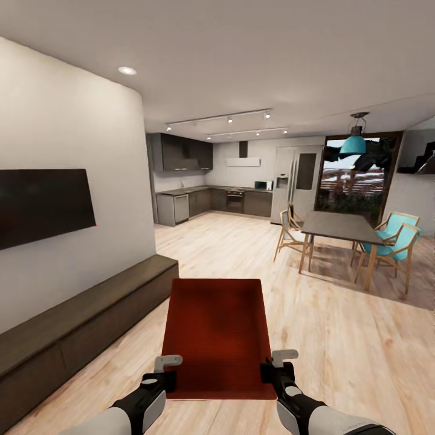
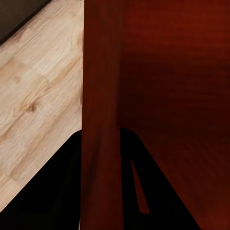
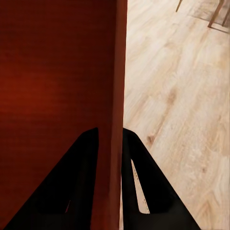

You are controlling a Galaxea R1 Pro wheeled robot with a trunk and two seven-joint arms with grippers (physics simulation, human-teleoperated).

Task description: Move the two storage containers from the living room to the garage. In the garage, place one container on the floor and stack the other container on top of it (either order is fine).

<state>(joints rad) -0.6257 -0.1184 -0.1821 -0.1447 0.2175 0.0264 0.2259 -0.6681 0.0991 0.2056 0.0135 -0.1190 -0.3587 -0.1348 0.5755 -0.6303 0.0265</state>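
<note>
we hold one orange-red rectangular open-top plastic bin (image 1: 219,335) above the light wood-plank floor (image 1: 338,338), beside the long low dark cabinet (image 1: 78,335); left gripper (image 1: 162,373) and right gripper (image 1: 275,365) each pinch a side wall.

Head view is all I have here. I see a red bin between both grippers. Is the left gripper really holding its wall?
Observer: Yes. In the left wrist view the left gripper has one finger on each side of the bin wall.
Operator: And the right one?
Observer: The same. The right gripper has the opposite wall between its fingers.
Operator: What is under the bin?
Observer: Both wrist views show light wood floor beside the walls.
</note>
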